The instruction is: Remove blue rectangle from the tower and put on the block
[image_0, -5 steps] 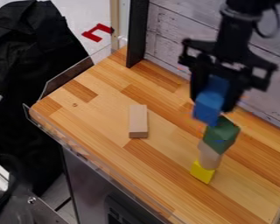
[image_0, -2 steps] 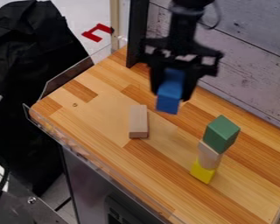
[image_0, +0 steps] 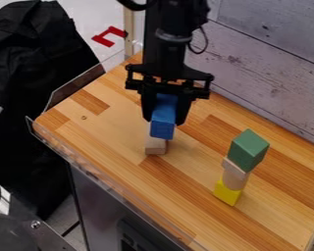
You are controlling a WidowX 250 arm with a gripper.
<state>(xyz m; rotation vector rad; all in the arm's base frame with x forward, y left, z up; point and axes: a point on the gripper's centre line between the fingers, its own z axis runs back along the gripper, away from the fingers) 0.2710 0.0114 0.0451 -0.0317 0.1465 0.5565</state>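
My gripper (image_0: 165, 110) hangs over the middle-left of the wooden top, shut on the blue rectangle (image_0: 163, 120). The lower end of the blue rectangle covers most of a plain wooden block (image_0: 155, 146), whose near end shows below it. Whether blue and wood touch I cannot tell. To the right stands the tower: a green block (image_0: 248, 149) on top, a pale wooden piece (image_0: 234, 175) in the middle and a yellow block (image_0: 226, 192) at the bottom.
A wooden counter (image_0: 192, 191) holds everything, with a clear plastic rim along its left front edge. Behind it runs a grey plank wall (image_0: 271, 63). Black cloth (image_0: 35, 73) lies off to the left, near a red piece (image_0: 110, 36) beyond the counter.
With the blue rectangle held, my gripper has travelled left from above the tower to over the plain wooden block, ending slightly lower than midway. The tower's other pieces have stayed put.
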